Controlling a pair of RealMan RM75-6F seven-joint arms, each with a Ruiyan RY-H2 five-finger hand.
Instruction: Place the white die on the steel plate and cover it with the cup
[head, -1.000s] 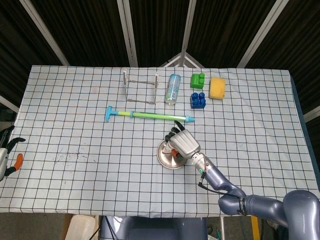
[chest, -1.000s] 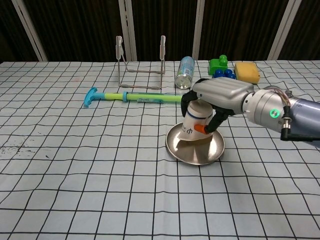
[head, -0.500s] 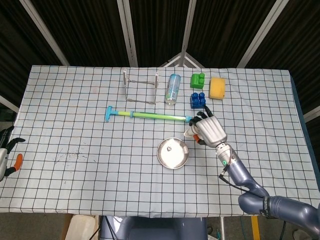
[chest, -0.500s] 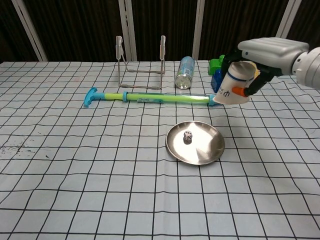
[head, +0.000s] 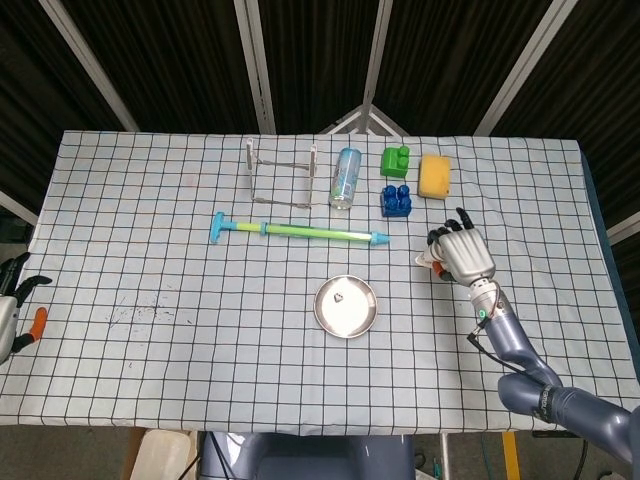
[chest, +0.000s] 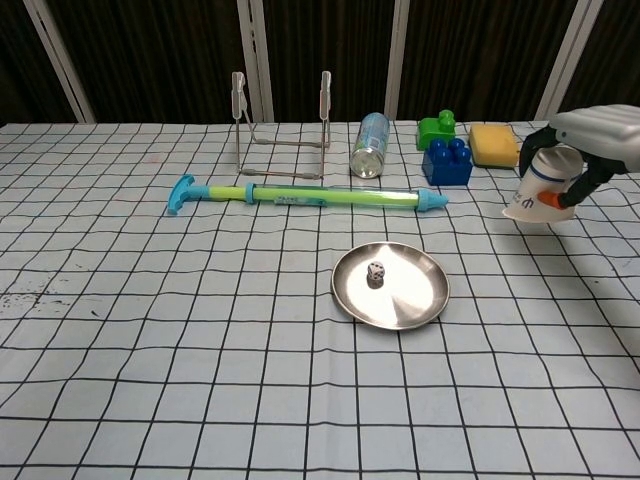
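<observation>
The small white die (chest: 375, 272) sits uncovered on the round steel plate (chest: 412, 300) at the middle of the checked desk (chest: 150, 380), the cup having just been taken away from over it. The white paper cup with a blue band (chest: 541, 195) that was lifted off it is well apart from the plate, off to the right, gripped mouth-down and tilted in the robot's right hand (chest: 590, 135); its fingers wrap the cup's upper part from above, and the rim hangs just above the cloth. Seen from the head camera, the right hand (head: 462, 256) reaches forward from a forearm that runs back toward the desk's near right corner, knuckles up.

The left hand (head: 12, 300) shows only at the far left edge of the head view, off the desk; it holds nothing.

Held inverted as it is, the cup is being carried farther right, away from the die.
</observation>
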